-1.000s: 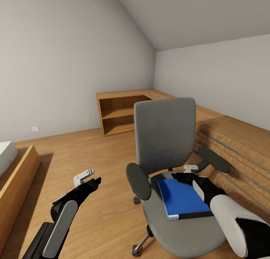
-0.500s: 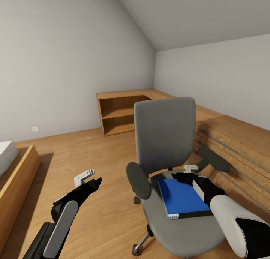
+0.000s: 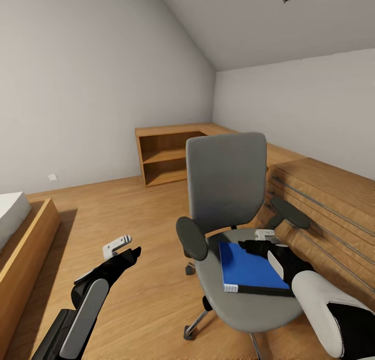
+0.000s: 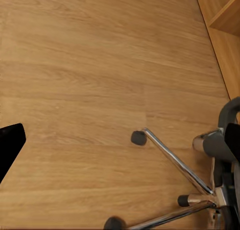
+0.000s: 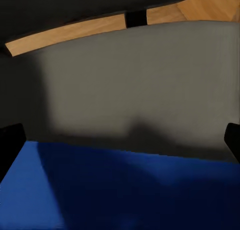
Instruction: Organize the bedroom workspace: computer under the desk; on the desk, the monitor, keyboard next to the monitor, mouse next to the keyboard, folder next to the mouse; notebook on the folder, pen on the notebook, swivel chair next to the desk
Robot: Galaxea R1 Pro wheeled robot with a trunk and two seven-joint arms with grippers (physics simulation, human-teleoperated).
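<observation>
The grey swivel chair (image 3: pixel 226 185) stands in front of me on the wood floor, its back toward the far wall. The bright blue folder (image 3: pixel 249 269) lies flat on its seat. My right gripper (image 3: pixel 251 245) hovers open over the folder's far edge, close to the chair back. In the right wrist view the folder (image 5: pixel 120 190) lies below the grey chair back (image 5: pixel 135 85), with black fingertips (image 5: pixel 10 145) at both sides. My left gripper (image 3: pixel 130 253) hangs open over bare floor left of the chair. The left wrist view looks down on the chair's chrome base (image 4: pixel 175 162).
A light wood cabinet (image 3: pixel 325 201) with bar handles runs along the right, close behind the chair. An open wooden shelf unit (image 3: pixel 166 159) fills the far corner. A wood-framed bed (image 3: pixel 26 235) lies at the left. Open floor lies between bed and chair.
The whole picture has shifted a little, so the camera moved; the chair and folder sit slightly higher in view. Both arms keep their pose.
</observation>
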